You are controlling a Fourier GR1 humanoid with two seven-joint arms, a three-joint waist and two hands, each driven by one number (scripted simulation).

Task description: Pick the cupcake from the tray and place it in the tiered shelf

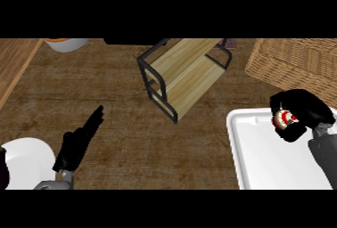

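The scene is set on a dark brown, wood-grained worktop (pixel 125 80), seen from steeply above. At the right, a white rectangular tray with rounded corners (pixel 263 156) is laid flat on it and is cut off by the view's right edge. Over the tray's upper right part the black right hand (pixel 304 109) is held, and its fingers (pixel 293 132) are curled around a small cupcake with red and white colouring (pixel 285 117) — only a patch of the cupcake is seen between the fingers, the rest being hidden by the hand. Whether the cupcake is touching the tray or is lifted off it cannot be told. The grey right forearm (pixel 322 153) is seen running down across the tray toward the lower edge.

Near the middle top, a tiered shelf of pale wooden boards in a black metal frame (pixel 187 73) is stood on the worktop, turned at an angle; it is well apart from the cupcake and nothing is seen on its boards. To the right of the shelf, a woven wicker basket (pixel 296 62) is placed just above the tray.

At the lower left, the black left hand (pixel 77 142) is held over the worktop with its fingers straight and together, holding nothing. Beside it, a white rounded object (pixel 26 162) is seen at the left edge — what it is cannot be told. At the top left, a grey round vessel (pixel 66 43) is partly shown.
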